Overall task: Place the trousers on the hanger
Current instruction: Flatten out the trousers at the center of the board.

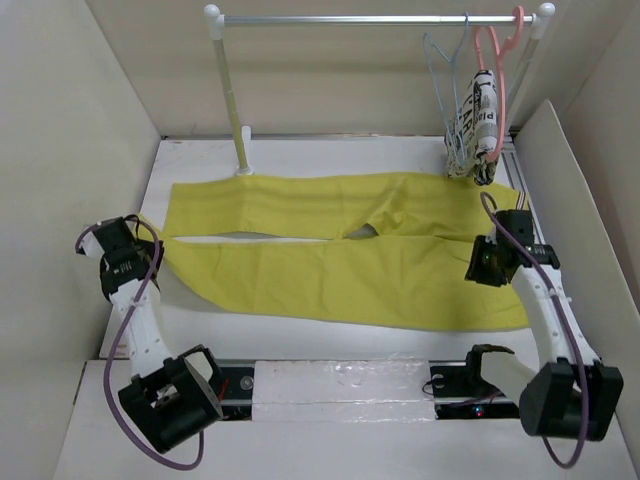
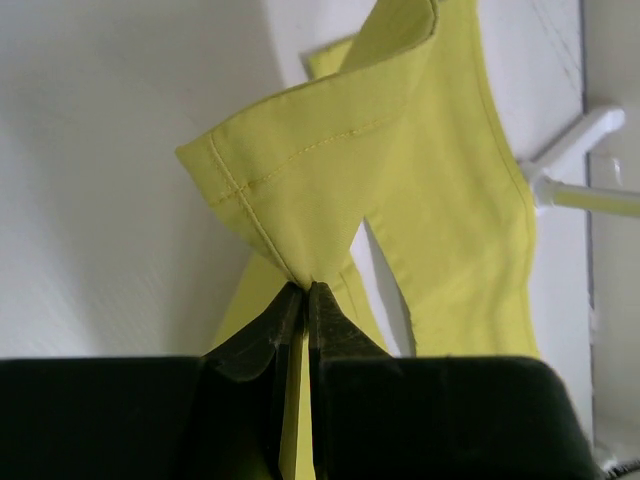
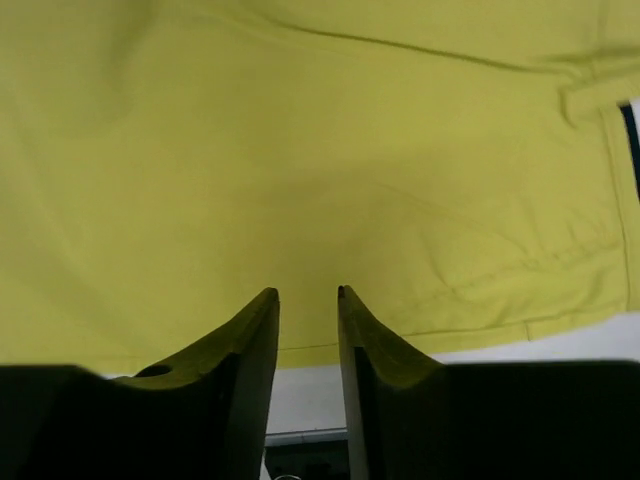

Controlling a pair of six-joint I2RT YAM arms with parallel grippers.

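Observation:
The mustard-yellow trousers [image 1: 340, 255] lie spread flat across the table, legs running left, waist at the right. My left gripper [image 1: 143, 228] is shut on the hem of the near leg at the far left; the left wrist view shows the cloth [image 2: 330, 170] pinched and lifted between the closed fingertips [image 2: 305, 288]. My right gripper [image 1: 478, 262] is open just above the waist end; the right wrist view shows the fingers [image 3: 306, 292] apart over the yellow cloth [image 3: 300, 150], holding nothing. The pale-blue hanger [image 1: 442, 75] hangs on the rail at the back right.
A metal rail [image 1: 370, 18] on white posts spans the back. A pink hanger [image 1: 495, 60] with a black-and-white printed cloth [image 1: 478, 125] hangs beside the blue one. White walls close in on both sides. A taped strip [image 1: 340, 385] lies between the arm bases.

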